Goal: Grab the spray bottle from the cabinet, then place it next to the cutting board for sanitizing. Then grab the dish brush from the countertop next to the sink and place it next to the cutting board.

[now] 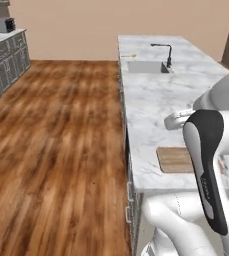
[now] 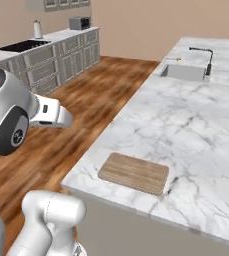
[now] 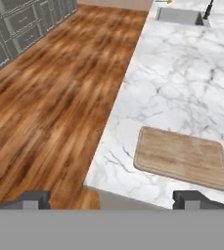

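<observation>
1. The tool (image 3: 111, 197) is wide open and holds nothing; its two dark tips stand far apart at the bottom of the hand view, above the near edge of the worktop (image 3: 182, 93).
2. The board (image 3: 182, 157) lies flat at the lower right of the hand view, near the worktop's front edge. In the right base view it is at the lower centre (image 2: 134, 173).
3. At the right edge of the hand view, just beside the board, only dark veining of the marble shows; it is not the bottle.
4. The sink (image 2: 184, 72) with its black faucet (image 2: 205, 58) is at the upper right of the right base view, well apart from the board.
5. The brush (image 1: 128, 56) seems to be the thin pale stick with a yellow end just behind the sink, near the worktop edge.
6. My judgement: the brush is light, stiff and very thin, so it may roll or slip. Better to take it across the middle of the handle, from above.
</observation>
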Robot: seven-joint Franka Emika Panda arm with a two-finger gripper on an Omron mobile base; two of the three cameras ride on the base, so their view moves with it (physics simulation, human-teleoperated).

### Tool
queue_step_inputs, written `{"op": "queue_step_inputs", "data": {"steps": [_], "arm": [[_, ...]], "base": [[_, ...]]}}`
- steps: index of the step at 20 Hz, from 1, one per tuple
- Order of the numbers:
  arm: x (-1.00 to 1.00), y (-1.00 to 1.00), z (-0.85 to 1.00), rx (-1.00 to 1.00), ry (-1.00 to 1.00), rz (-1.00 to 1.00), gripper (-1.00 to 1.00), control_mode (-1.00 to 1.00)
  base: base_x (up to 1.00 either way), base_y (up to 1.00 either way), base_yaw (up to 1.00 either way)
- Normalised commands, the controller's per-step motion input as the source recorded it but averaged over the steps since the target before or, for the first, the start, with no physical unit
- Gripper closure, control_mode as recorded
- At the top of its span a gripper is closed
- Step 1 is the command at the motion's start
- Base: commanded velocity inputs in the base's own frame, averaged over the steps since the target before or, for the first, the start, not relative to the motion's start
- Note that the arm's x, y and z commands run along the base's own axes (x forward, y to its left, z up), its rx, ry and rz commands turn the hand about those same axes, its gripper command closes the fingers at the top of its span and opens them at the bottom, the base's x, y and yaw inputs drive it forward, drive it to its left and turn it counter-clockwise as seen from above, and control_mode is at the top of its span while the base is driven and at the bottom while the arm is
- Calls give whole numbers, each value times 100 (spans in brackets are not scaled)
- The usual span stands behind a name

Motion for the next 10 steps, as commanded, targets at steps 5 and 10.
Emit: {"op": "queue_step_inputs", "data": {"steps": [5, 10], "arm": [[0, 0, 0, 0, 0, 0, -100, 100], [0, 0, 0, 0, 0, 0, -100, 100]], "base": [[-26, 52, 52], [-27, 47, 68]]}}
